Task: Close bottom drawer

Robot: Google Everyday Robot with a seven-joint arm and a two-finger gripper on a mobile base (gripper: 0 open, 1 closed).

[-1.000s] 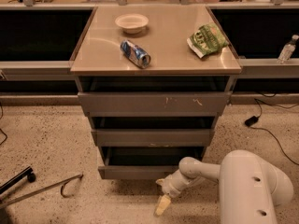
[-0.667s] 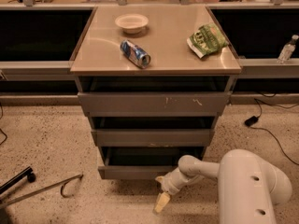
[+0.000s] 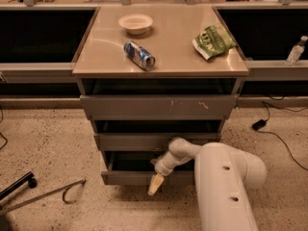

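Note:
The bottom drawer (image 3: pixel 126 177) is the lowest of three grey drawers under the tan cabinet top. It stands pulled out, its dark tray open behind a plain front panel. My gripper (image 3: pixel 155 184) hangs from the white arm (image 3: pixel 226 186) at the drawer's front panel, right of its middle, with its cream fingertip pointing down over the panel's lower edge. The middle drawer (image 3: pixel 130 141) and the widest top drawer (image 3: pixel 159 107) with white scratch marks are also partly out above it.
On the cabinet top (image 3: pixel 173 47) lie a white bowl (image 3: pixel 135 23), a blue can (image 3: pixel 139 55) on its side and a green snack bag (image 3: pixel 213 40). A water bottle (image 3: pixel 294 51) stands at the right ledge. A metal hook-shaped rod (image 3: pixel 53 195) and cables lie on the speckled floor.
The gripper has moved up and in against the bottom drawer's front panel. The drawer looks about as far out as before.

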